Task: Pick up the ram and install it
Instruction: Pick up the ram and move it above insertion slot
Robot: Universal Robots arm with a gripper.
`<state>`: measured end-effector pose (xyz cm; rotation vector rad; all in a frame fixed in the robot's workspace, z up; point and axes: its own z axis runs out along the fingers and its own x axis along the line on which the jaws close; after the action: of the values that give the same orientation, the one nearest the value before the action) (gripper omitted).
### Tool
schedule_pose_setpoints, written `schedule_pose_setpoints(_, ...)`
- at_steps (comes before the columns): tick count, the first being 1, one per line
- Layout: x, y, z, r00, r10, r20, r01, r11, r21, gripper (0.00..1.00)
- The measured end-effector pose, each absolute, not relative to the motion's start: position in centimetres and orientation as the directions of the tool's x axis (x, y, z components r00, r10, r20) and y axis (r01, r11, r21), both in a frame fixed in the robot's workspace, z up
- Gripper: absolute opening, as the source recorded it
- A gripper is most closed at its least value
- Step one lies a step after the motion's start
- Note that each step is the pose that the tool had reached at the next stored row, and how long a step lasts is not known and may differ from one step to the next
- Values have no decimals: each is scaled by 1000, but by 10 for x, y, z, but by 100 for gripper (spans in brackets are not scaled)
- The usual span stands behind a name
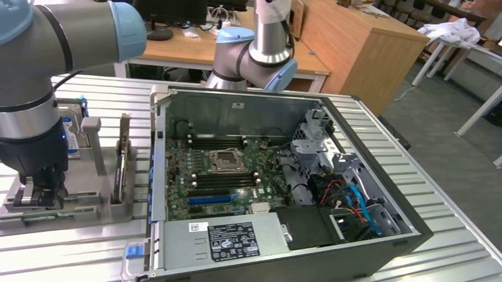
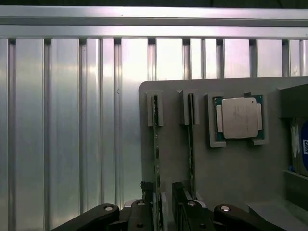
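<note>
Gripper [image 1: 37,197]: at exterior view's left, low over grey parts holder [image 1: 94,202], arm coming down from above. Jaws part open, nothing pinched. In wrist view the two fingers [image 2: 149,211] stood either side of one upright stick's end.

Ram [image 2: 155,144]: thin green board on edge in holder slot, end seated in a small bracket. Wrist view put it between the fingers, not yet gripped as far as could be told; contact w/ pads unclear.

2nd stick [image 2: 191,139]: same kind, next slot over, just beside first. Sat right by the other finger's outer side, so risk of nudging it.

Processor [image 2: 239,118]: square silver chip in its own pocket, beyond the sticks. Not the target.

Drive [image 2: 301,149]: blue-labelled edge at holder's far side, mostly cut off.

PC case [image 1: 283,176]: open, lying to exterior view's right of holder, well apart from gripper. Motherboard [image 1: 227,176] exposed; dark memory slots [image 1: 223,143] near CPU socket, looked vacant.

Step judged: lining up for the grasp, early in task.

Doing it well (judgement): centre stick between pads, keep fingers parallel to board faces, grip the edges not the chips, close squarely so it doesn't tilt in slot, keep clear of neighbour.
</note>
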<state>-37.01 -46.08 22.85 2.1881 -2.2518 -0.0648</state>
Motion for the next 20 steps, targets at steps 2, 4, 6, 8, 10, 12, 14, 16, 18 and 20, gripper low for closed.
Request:
schedule_pose_setpoints(2, -370, -461, 227, -29, -999, -28, -999, 28, 30, 30)
schedule_pose_setpoints(4, -370, -461, 225, -29, -999, -28, -999, 28, 30, 30)
schedule_pose_setpoints(6, -370, -461, 223, -29, -999, -28, -999, 28, 30, 30)
schedule_pose_setpoints(8, -370, -461, 222, -29, -999, -28, -999, 28, 30, 30)
schedule_pose_setpoints(10, -370, -461, 221, -29, -999, -28, -999, 28, 30, 30)
schedule_pose_setpoints(12, -370, -461, 220, -29, -999, -28, -999, 28, 30, 30)
schedule_pose_setpoints(14, -370, -462, 219, -29, -999, -28, -999, 28, 30, 30)
schedule_pose_setpoints(16, -370, -462, 218, -29, -999, -28, -999, 28, 31, 30)
schedule_pose_setpoints(18, -370, -462, 218, -29, -999, -28, -999, 28, 31, 30)
schedule_pose_setpoints(20, -370, -462, 218, -29, -999, -28, -999, 28, 30, 30)
